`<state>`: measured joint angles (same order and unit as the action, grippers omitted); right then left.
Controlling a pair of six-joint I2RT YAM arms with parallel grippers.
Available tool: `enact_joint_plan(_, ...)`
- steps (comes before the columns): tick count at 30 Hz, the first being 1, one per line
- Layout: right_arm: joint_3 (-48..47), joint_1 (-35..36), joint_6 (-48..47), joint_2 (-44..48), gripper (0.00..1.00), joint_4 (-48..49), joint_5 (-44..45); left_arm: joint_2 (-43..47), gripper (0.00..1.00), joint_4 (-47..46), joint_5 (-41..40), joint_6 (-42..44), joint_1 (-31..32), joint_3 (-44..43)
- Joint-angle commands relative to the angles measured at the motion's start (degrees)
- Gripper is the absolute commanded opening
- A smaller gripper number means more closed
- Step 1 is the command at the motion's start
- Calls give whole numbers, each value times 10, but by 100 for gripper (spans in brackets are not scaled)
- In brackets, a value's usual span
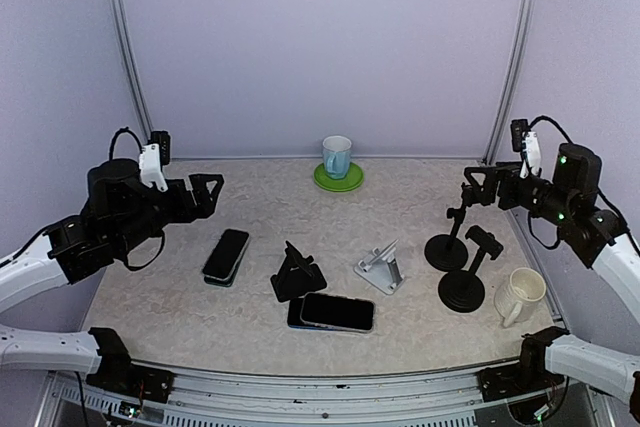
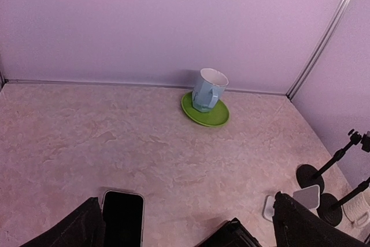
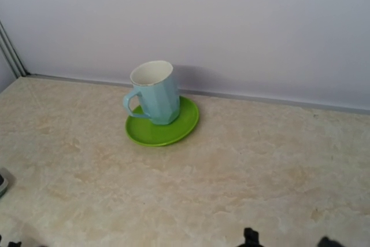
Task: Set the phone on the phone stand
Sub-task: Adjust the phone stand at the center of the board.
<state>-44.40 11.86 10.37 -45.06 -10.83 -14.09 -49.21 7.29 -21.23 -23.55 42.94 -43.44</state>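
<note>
Above the desk point(image 1: 420, 209), left pincer point(image 1: 210, 195) and right pincer point(image 1: 466, 191) gape wide, empty; a phone point(image 1: 336, 312) lies just beside the black phone stand point(image 1: 298, 275).

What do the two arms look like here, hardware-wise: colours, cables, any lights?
Same build on both. The left arm and right arm have white lower links and black joint housings. The left gripper and right gripper are black, angular, two-fingered. Each wrist carries a black camera on a white bracket, with a looping black cable. Green lights glow on the right arm only.
</note>
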Motion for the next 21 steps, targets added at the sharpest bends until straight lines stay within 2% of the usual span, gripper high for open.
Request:
enact_joint_plan(1,4,-7,2,12,100,11,17,-28,99,24,-50,-32,40,-15)
enact_joint_plan(12,6,-6,2,27,100,4,23,-89,99,6,-105,-94,144,-3)
enact_joint_plan(21,4,-7,3,37,100,-2,18,-113,99,1,-109,-120,171,20)
